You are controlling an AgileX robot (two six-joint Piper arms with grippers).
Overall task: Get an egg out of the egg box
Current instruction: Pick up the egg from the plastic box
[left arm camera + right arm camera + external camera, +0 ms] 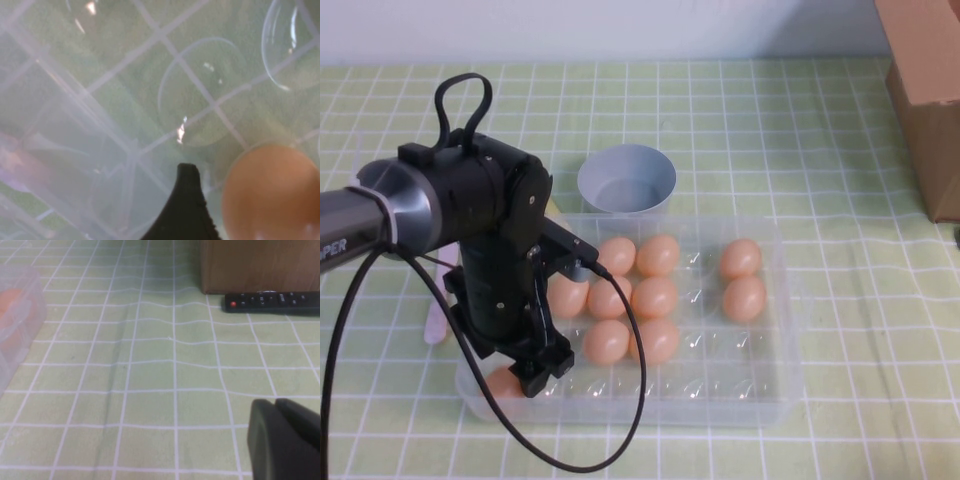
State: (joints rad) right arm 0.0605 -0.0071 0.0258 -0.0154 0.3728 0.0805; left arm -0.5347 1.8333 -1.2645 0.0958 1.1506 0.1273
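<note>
The clear plastic egg box (775, 385) lies at the middle of the table and holds several peach-orange eggs (654, 297). My left gripper (525, 378) is lowered into the box's near left corner, over one egg (503, 381). In the left wrist view that egg (272, 192) sits just beside one black fingertip (186, 200), with a thin gap between them; the other finger is out of view. The jaws look open around the egg. My right gripper (275, 407) is shut and empty, low over the cloth to the right of the box, outside the high view.
A round grey-blue bowl (627, 180) stands just behind the box. A cardboard box (925, 90) is at the far right, with a black remote (272, 301) at its foot. A pale pink object (438, 315) lies left of the egg box. The left arm's cable (570, 465) loops over the box's front edge.
</note>
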